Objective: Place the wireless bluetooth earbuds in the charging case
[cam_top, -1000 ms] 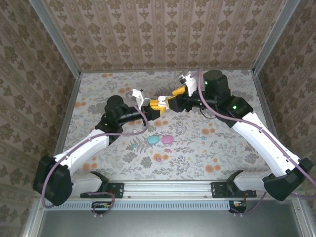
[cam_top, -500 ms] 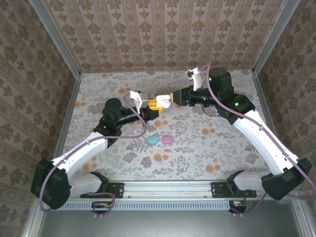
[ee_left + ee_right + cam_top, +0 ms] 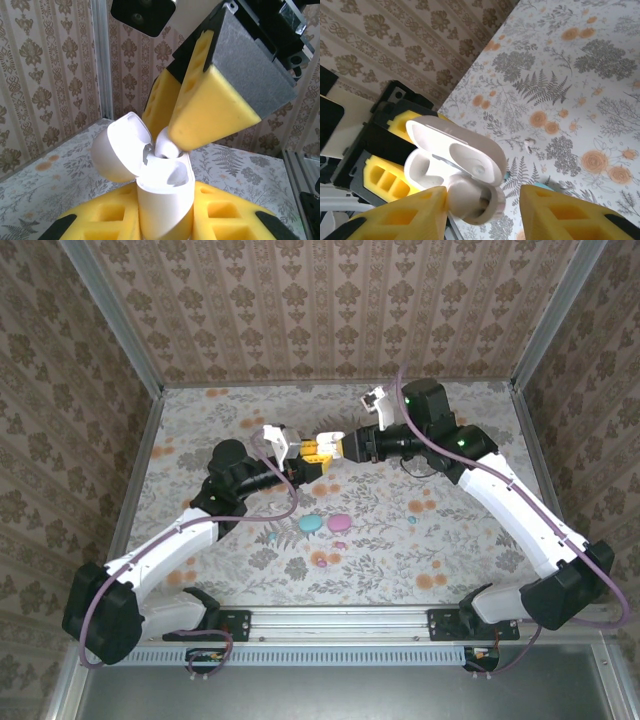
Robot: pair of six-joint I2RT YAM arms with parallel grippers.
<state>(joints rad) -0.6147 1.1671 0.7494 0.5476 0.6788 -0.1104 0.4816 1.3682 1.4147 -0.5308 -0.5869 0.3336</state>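
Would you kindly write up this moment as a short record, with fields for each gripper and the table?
left gripper: shut on the white charging case, lid flipped open
right gripper: fingers flank a white earbud at the case mouth; grip unclear
table: teal oval and pink oval lie side by side, nearer the arm bases

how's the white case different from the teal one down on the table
The white case is held off the table in the left pincer; the teal case lies loose on the table. The white case's lid stands open; the teal case looks shut. Both are smooth and rounded.
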